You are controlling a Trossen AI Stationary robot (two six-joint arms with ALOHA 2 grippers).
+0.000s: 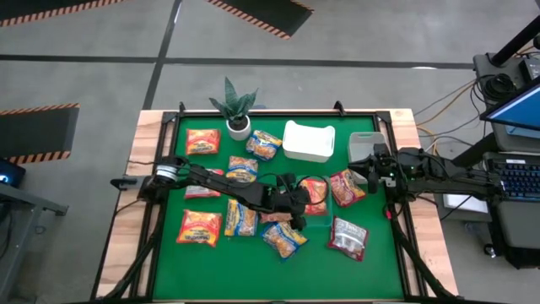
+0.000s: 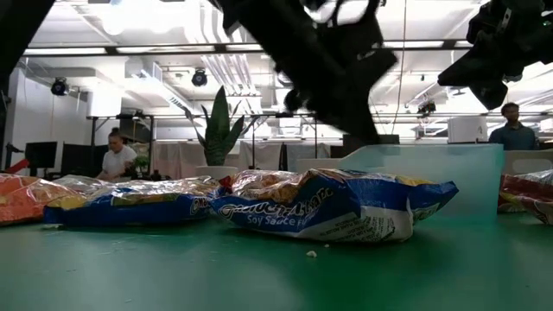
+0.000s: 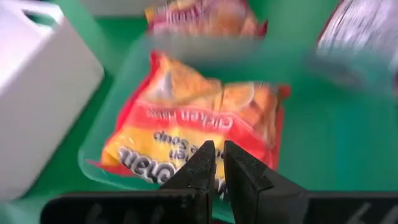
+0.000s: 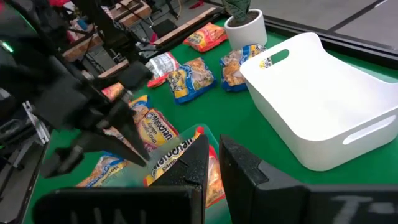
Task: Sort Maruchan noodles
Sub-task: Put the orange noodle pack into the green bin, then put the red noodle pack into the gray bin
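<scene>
Green table | left gripper closed, empty, above orange packet

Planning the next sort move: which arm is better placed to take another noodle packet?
Probably the left. Its gripper hangs mid-table among the packets, beside a yellow-and-blue packet; the right gripper sits by the table's right edge, farther from most packets.

place: robotics lab or industrial test floor
floor: grey concrete with orange-and-black striped hazard markings, beyond the green-topped wooden-edged work table
ceiling: open, with exposed ducts and hanging lights above the table
beside table: open laptop and loose cables on its right
behind table: two people at desks with dark monitors
</scene>
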